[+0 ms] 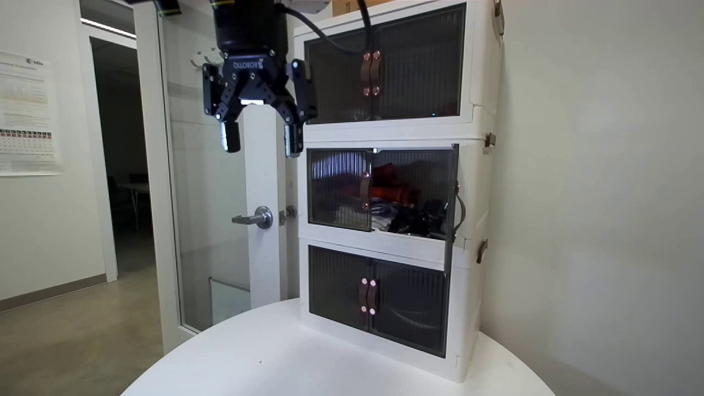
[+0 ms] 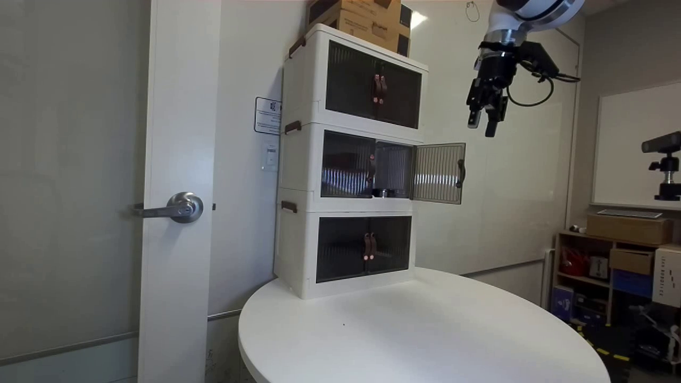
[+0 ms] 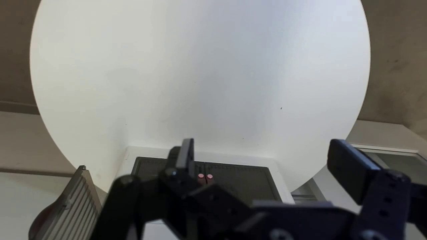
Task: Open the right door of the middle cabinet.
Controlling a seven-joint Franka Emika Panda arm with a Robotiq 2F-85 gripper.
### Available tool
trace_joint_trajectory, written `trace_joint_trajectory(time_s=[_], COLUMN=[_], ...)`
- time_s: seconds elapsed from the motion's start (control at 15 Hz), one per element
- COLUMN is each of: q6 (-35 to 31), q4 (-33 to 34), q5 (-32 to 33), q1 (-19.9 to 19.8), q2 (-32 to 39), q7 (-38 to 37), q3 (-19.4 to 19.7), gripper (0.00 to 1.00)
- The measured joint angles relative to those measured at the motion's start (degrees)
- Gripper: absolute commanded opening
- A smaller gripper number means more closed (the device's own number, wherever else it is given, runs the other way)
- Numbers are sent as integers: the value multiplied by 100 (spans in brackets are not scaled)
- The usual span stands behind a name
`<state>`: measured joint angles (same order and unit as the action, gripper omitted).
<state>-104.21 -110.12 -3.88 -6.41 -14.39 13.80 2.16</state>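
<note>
Free air above the round white table, around the wide-spread, black 2-finger gripper. Swung out past the front edge of the white, boxy middle cabinet: smoky, ribbed, see-through right door; in an exterior view, lower than the fingertips and apart.

The middle cabinet is showing white, and its right door is wearing fine vertical stripes over a smoky grey-brown tint, with a dark handle. The left door is repeating such stripes in near-black, and an item inside is showing red-orange. The bottom cabinet is carrying brown handles with pinkish rivets. The surface is showing white, the jaws are looking black, the cardboard box is mixing tan with black patches, and the floor tape is alternating yellow and black.
</note>
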Motion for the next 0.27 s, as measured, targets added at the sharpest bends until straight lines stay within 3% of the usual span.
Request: trace_joint_trajectory(time_s=[0.27], q6=[-64], q4=[-163], q5=[-23], q1=[18], q2=[-137], q7=[-55], q3=[20], gripper=[100])
